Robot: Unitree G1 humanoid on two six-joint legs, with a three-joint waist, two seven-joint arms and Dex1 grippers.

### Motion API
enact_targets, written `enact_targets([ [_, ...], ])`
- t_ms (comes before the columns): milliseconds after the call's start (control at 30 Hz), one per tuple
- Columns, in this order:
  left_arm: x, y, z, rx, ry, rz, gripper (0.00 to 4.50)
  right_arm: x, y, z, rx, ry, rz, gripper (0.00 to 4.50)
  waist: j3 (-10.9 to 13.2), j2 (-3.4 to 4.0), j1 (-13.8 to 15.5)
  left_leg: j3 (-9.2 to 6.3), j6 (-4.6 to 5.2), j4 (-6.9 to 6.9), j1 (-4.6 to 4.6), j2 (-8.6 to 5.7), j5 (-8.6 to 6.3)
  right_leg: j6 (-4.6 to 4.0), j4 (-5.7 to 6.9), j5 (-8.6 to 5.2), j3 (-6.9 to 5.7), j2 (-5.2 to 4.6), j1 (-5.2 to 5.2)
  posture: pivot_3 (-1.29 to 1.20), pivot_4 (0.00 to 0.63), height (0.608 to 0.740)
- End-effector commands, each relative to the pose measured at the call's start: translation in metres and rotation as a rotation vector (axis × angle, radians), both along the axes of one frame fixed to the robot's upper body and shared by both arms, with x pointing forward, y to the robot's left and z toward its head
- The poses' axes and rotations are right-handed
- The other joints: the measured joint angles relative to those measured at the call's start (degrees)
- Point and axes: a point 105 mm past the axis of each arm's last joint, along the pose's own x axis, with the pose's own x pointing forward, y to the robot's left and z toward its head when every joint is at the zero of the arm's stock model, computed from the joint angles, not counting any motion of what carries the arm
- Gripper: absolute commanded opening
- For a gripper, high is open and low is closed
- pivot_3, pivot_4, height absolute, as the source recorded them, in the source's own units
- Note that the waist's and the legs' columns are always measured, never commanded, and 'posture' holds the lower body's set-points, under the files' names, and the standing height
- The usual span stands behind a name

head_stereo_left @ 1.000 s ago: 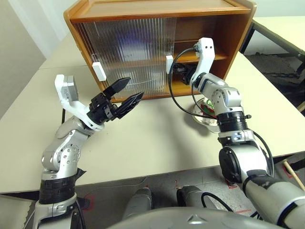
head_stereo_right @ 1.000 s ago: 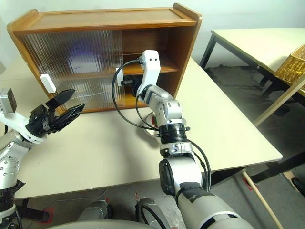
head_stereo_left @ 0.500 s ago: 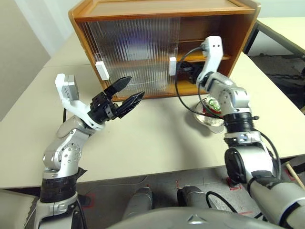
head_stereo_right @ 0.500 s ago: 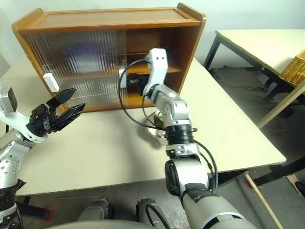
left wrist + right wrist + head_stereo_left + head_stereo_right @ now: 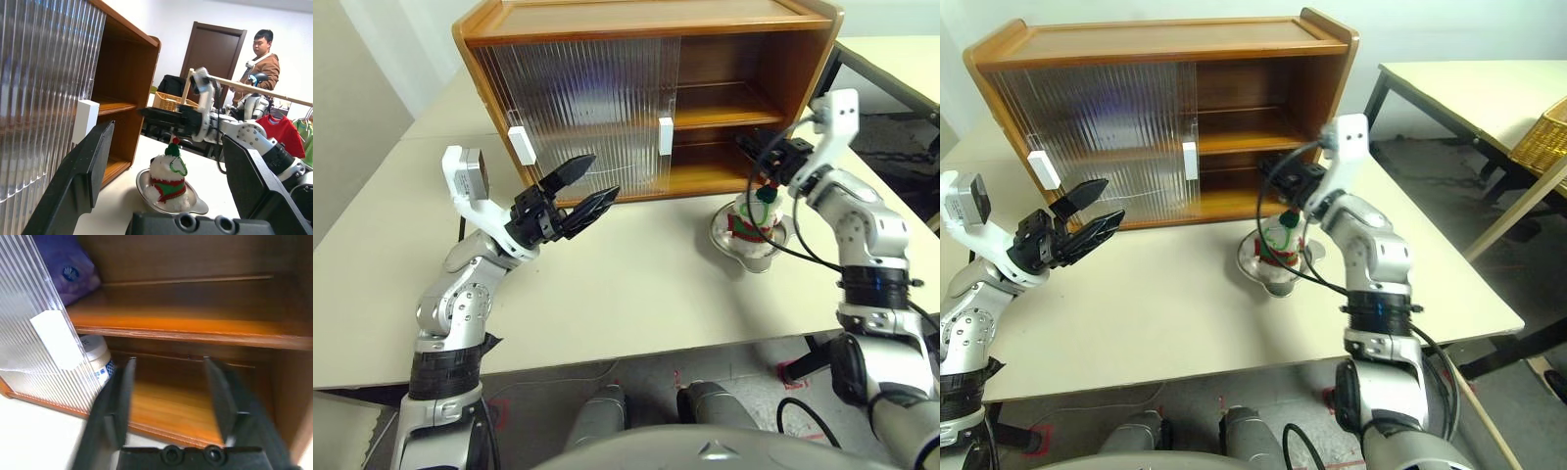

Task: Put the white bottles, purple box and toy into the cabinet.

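box (image 5: 66, 271) and seemingly one bottle (image 5: 98, 360) sit inside the cabinet (image 5: 744, 59); toy (image 5: 751, 211) waits outside it; both grippers (image 5: 582, 191) (image 5: 756, 149) gape empty.

bright even indoor light, soft shadows on the table (image 5: 636, 284), right wrist view motion-blurred.

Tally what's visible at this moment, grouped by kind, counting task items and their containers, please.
White bottles: 1
Purple box: 1
Toy: 1
Metal bowl: 1
Cabinet: 1
Total: 5
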Motion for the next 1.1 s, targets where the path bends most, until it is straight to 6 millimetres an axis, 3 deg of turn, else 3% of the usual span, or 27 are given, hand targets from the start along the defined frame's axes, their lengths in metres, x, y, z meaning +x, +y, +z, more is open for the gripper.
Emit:
enact_targets([
  [33,0.001,0.001,-0.003,0.015,0.008,0.002,4.50,-0.017,-0.017,0.003,0.023,-0.026,0.037,4.33,0.0,0.00,0.0,0.00,0.01,0.03,0.02,0.00,0.01,0.04,-0.03,-0.02,0.00,0.00,0.07,-0.08,0.033,0.740],
  [200,0.000,0.003,-0.004,0.017,0.013,0.005,4.50,-0.046,-0.034,-0.016,-0.010,0.030,0.091,4.48,0.0,-0.05,0.0,0.01,-0.02,0.13,0.22,-0.02,-0.01,0.18,-0.14,-0.02,0.02,0.00,0.38,-0.08,0.041,0.740],
  [333,0.000,0.003,-0.004,0.020,0.013,0.004,4.50,-0.064,-0.039,-0.030,-0.012,0.083,0.125,4.48,0.1,-0.07,-0.3,0.00,-0.86,0.12,0.48,-0.03,-0.51,0.19,-0.17,-0.04,0.06,0.00,0.64,-0.08,0.046,0.740],
  [567,0.000,0.005,-0.003,0.024,0.011,0.008,4.50,-0.086,-0.044,-0.062,-0.051,0.202,0.142,4.48,0.1,-0.10,-0.4,-0.04,-0.96,0.11,0.51,-0.03,-0.57,0.21,-0.20,-0.10,0.07,-0.01,0.70,-0.08,0.052,0.740],
  [767,-0.001,0.006,-0.002,0.026,0.009,0.013,4.50,-0.087,-0.042,-0.080,-0.062,0.248,0.143,4.48,0.1,-0.10,-0.4,-0.05,-1.07,0.08,0.46,-0.04,-0.64,0.27,-0.24,-0.24,0.09,-0.01,0.66,-0.07,0.052,0.740],
  [1100,-0.004,0.009,-0.002,0.033,0.010,0.031,4.50,-0.069,-0.037,-0.102,-0.108,0.275,0.123,4.48,0.1,-0.09,-0.1,-0.07,-1.08,-0.20,0.44,-0.03,-0.65,0.30,-0.24,-0.57,0.08,-0.03,0.55,-0.05,0.052,0.740],
])
